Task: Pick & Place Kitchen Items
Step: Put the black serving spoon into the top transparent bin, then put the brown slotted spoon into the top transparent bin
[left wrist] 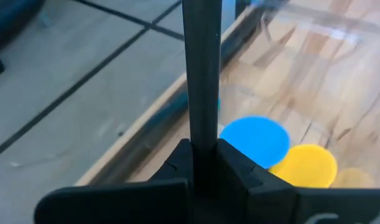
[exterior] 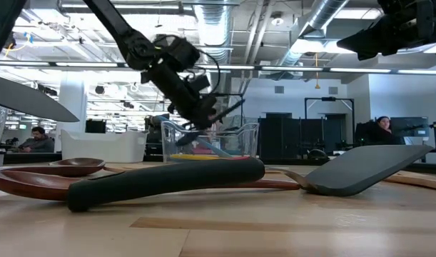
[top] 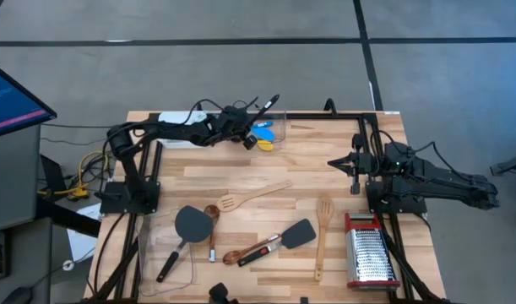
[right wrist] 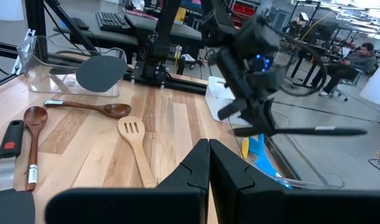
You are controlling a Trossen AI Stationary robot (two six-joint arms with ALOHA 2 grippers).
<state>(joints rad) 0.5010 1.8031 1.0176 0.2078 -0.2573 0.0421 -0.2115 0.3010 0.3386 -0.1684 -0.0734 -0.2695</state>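
Note:
My left gripper (top: pixel 244 135) is over the clear tub (top: pixel 285 118) at the table's far edge, shut on a long dark utensil (top: pixel 271 105) that sticks out past it toward the far right. A blue spoon (left wrist: pixel 255 140) and a yellow spoon (left wrist: pixel 308 165) lie inside the tub. The utensil's head is not in view. My right gripper (top: pixel 335 162) waits shut at the table's right, above the wood, holding nothing. More utensils lie flat on the near half of the table. My left gripper pinches the dark utensil's straight shaft (left wrist: pixel 201 134) between its two fingers. The fingers slant down from the table's left. The utensil (right wrist: pixel 314 130) is lifted clear and lies about level above the tub, with most of its length reaching out beyond the fingers.
On the near half lie a wooden slotted spatula (top: pixel 253 194), a wooden spoon (top: pixel 325 236), a dark grey spatula (top: pixel 298 232), a red-and-black-handled piece (top: pixel 259 251), a round dark spatula (top: pixel 190 224) and a brown spoon (top: pixel 211 226). A steel grater (top: pixel 372 253) lies near right, a white tray (top: pixel 180 127) far left.

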